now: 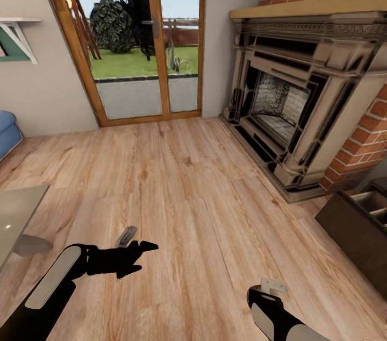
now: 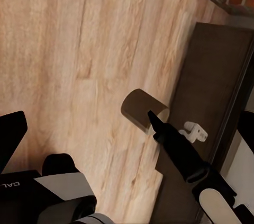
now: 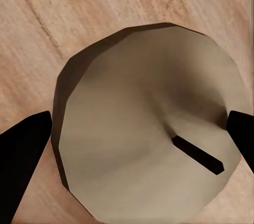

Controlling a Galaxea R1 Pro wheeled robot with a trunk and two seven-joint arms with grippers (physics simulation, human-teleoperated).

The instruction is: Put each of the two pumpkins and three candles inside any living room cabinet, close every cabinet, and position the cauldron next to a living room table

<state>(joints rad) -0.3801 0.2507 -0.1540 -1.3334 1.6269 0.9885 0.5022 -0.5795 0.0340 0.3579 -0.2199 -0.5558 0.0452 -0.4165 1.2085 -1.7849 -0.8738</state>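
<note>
A tan candle [image 3: 143, 75] with a dark wick sits between the fingers of my right gripper [image 3: 140, 123], which is shut on it above the wooden floor. The left wrist view shows the same candle [image 2: 142, 107] at the tip of my right arm [image 2: 180, 152], beside the dark-brown cabinet [image 2: 217, 70]. In the head view the cabinet [image 1: 349, 228] stands low at the right with a pale-lined drawer [image 1: 371, 202] open. My left gripper [image 1: 146, 258] is open and empty over the floor. The glass table [image 1: 16, 212] is at the left edge. Pumpkins and cauldron are out of view.
A brick fireplace [image 1: 290, 109] with a raised hearth fills the right wall. Glass patio doors [image 1: 145, 40] are straight ahead. A blue seat [image 1: 8, 128] sits at the far left. Bare wooden floor [image 1: 188, 179] stretches between table and cabinet.
</note>
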